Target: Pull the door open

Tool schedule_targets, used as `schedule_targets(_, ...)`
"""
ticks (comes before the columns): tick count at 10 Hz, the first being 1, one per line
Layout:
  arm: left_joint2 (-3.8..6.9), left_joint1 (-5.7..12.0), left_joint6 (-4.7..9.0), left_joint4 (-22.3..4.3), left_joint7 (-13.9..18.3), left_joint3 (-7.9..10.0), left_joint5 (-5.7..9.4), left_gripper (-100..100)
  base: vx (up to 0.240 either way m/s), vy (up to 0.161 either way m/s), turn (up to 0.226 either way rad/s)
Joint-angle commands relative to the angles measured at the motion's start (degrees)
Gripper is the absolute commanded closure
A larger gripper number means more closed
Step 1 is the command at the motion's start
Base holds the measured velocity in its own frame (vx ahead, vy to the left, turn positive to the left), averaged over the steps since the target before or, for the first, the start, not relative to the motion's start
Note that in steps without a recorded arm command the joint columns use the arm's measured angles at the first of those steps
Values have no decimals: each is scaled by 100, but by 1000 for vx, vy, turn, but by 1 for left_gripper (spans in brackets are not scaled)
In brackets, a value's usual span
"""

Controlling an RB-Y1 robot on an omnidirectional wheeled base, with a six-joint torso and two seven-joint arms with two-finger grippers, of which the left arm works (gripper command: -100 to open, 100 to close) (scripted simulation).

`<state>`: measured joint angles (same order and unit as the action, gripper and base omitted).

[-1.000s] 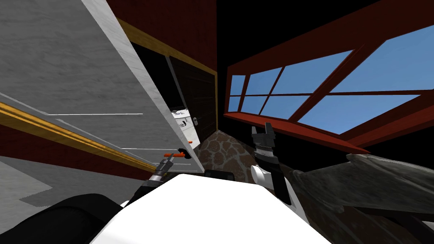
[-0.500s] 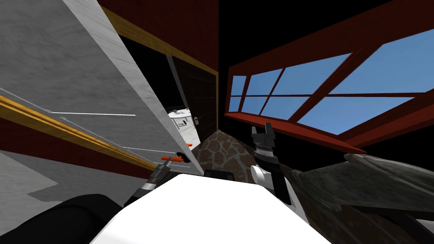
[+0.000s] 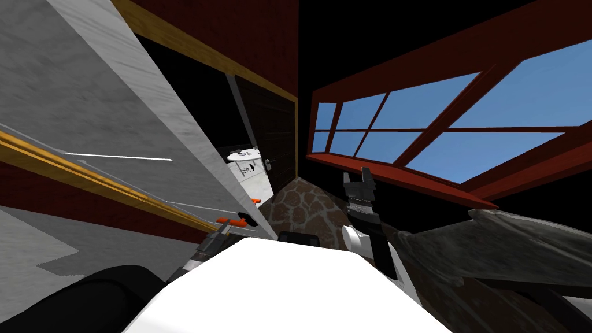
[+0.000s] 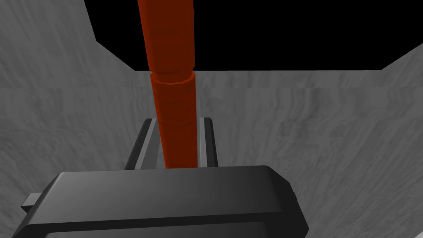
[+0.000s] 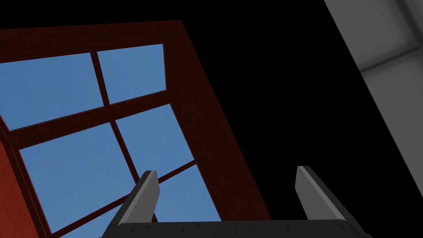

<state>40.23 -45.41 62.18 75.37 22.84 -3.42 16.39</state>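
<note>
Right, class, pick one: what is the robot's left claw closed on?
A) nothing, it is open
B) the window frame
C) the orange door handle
C: in the left wrist view the left claw has its fingers pressed on both sides of the orange door handle of the grey door.

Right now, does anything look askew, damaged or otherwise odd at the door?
Nothing stands out. The left gripper is shut on the orange cylindrical lever handle of the grey marbled door, which stands ajar; the right gripper, raised at my right, is open.
</note>
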Motion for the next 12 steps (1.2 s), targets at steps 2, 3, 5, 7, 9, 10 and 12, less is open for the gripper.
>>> schedule_targets(2, 91, -212, 260, -4, 71, -116, -59, 100, -12, 24, -6)
schedule_targets(3, 90, -154, 170, -3, 56, -52, -23, 100, -4, 16, 3)
schedule_targets(5, 79, -137, 445, -260, 102, -89, -62, 100, 8, -14, -59)
schedule_targets(7, 67, -117, 640, -440, 132, -113, -90, 100, 10, -20, -37)
schedule_targets(9, 52, -96, 875, -657, 167, -141, -123, 100, 16, -16, -54)
schedule_targets(10, 45, -84, 1001, -775, 186, -157, -140, 100, 16, -24, -60)
schedule_targets(12, 29, -61, 1282, -1035, 228, -190, -179, 100, 8, -21, -66)
